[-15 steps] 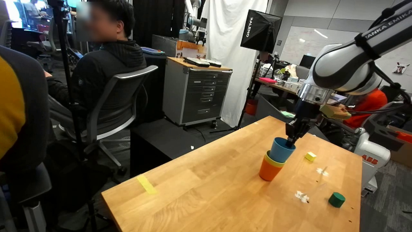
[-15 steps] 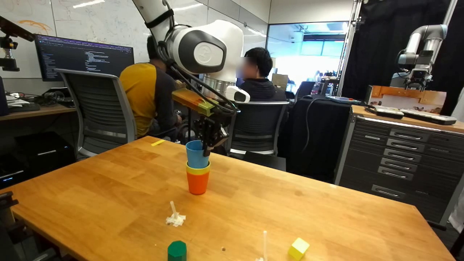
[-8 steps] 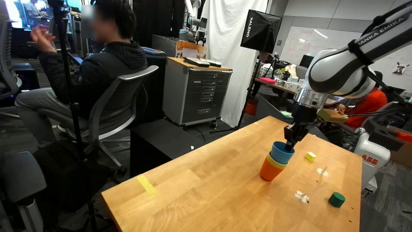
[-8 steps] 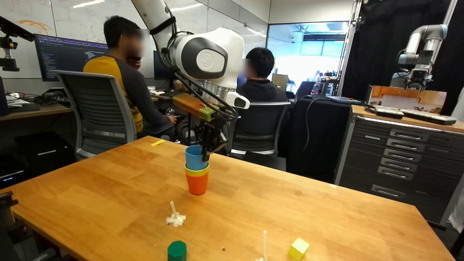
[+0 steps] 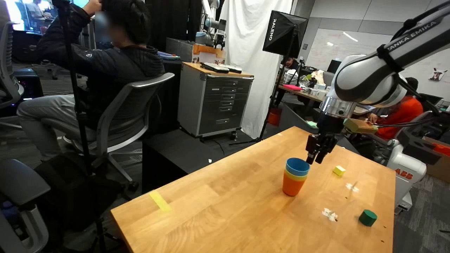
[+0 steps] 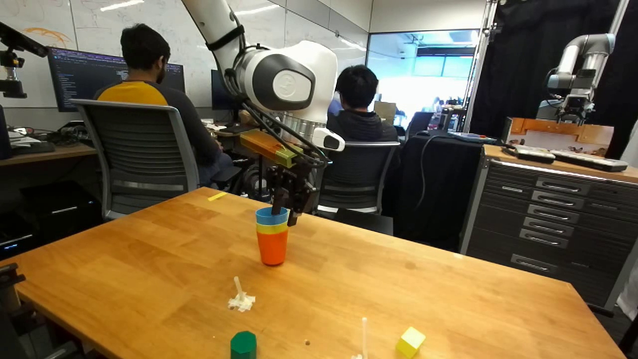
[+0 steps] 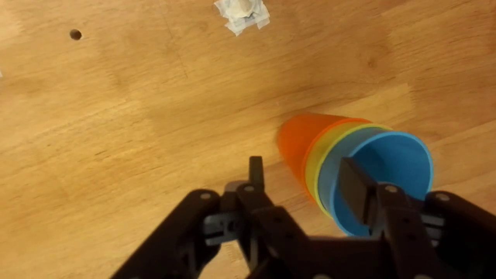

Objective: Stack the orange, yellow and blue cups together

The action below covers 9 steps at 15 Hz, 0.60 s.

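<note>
Wrist view: nested blue, yellow and orange cups (image 7: 338, 150) partly behind one finger (image 7: 354, 188) of the unclenched tool (image 7: 304, 176).

The arm (image 6: 289, 82) hangs bent — jaws parted, pointing down.

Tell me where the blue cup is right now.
In the wrist view, the blue cup is right of centre, nested in the yellow cup, which sits in the orange cup. The open gripper partly covers it there.
</note>
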{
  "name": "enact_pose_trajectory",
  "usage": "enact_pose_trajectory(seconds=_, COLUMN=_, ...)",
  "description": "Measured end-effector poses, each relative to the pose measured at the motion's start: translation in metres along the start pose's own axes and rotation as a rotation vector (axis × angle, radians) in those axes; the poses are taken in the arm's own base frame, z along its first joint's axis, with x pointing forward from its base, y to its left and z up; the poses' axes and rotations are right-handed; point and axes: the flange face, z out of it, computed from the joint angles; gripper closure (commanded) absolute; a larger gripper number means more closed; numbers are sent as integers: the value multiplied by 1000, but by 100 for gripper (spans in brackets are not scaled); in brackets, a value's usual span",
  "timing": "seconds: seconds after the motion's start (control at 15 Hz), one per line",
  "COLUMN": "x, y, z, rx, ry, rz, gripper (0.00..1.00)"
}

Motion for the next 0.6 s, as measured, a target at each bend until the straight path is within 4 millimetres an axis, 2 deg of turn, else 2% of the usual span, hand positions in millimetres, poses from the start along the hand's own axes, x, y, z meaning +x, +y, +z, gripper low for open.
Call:
enact_pose_trajectory(seconds=0.27, x=2, y=0, z=-2, rx=0, ry=5, rz=2, gripper=41)
enact_pose_trajectory(seconds=0.4, x=2, y=0, z=-2, rx=0, ry=5, rz=2, gripper=40)
enact_pose_trajectory(seconds=0.53, x=2, y=0, z=-2, rx=0, ry=6, rz=2, gripper=36)
enact_pose_trajectory(seconds=0.6, x=2, y=0, z=-3, rx=0, ry=7, rz=2, gripper=30)
